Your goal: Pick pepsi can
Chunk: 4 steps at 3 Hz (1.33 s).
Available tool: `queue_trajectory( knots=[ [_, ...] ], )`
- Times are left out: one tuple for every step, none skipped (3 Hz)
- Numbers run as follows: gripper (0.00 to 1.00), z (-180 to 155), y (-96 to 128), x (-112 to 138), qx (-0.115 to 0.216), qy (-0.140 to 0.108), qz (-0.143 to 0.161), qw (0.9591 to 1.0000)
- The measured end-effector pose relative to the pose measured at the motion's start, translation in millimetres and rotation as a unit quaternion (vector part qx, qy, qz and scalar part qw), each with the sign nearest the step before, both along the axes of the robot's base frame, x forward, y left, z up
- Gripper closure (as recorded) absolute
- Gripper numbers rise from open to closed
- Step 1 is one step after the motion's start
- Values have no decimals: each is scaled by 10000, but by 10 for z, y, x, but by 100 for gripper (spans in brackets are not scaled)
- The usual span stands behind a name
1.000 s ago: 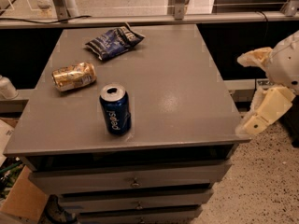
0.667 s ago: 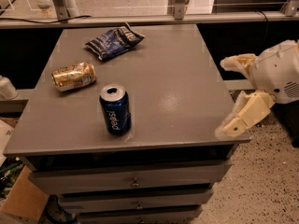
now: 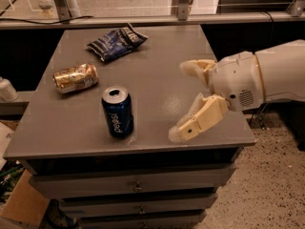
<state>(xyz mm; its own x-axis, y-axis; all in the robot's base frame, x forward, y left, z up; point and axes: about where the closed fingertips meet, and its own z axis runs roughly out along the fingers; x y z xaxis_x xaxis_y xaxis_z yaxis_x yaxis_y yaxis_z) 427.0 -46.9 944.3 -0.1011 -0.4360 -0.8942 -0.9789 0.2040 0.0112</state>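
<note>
The pepsi can (image 3: 117,111) stands upright near the front edge of the grey cabinet top (image 3: 157,85), left of centre, dark blue with white lettering and an opened silver top. My gripper (image 3: 180,100) comes in from the right over the cabinet top, at about the can's height and a hand's width to its right. Its two cream fingers are spread wide apart and point left toward the can. Nothing is between them.
A dented gold can (image 3: 75,77) lies on its side behind and left of the pepsi can. A dark blue snack bag (image 3: 116,42) lies at the back. Drawers (image 3: 138,187) sit below the top. A cardboard box (image 3: 21,204) is on the floor at the left.
My gripper has moved left from beyond the cabinet's right edge to over the top, closer to the pepsi can. The cans and bag have not moved.
</note>
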Motion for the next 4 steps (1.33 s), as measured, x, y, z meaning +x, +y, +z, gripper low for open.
queue_trajectory(
  knots=[
    [0, -1, -4, -1, -13, -4, -1, 10000],
    [0, -52, 60, -9, 183, -45, -33, 9998],
    [0, -233, 330, 31, 414, -208, 112, 9989],
    [0, -442, 662, 110, 577, -470, 354, 9966]
  ],
)
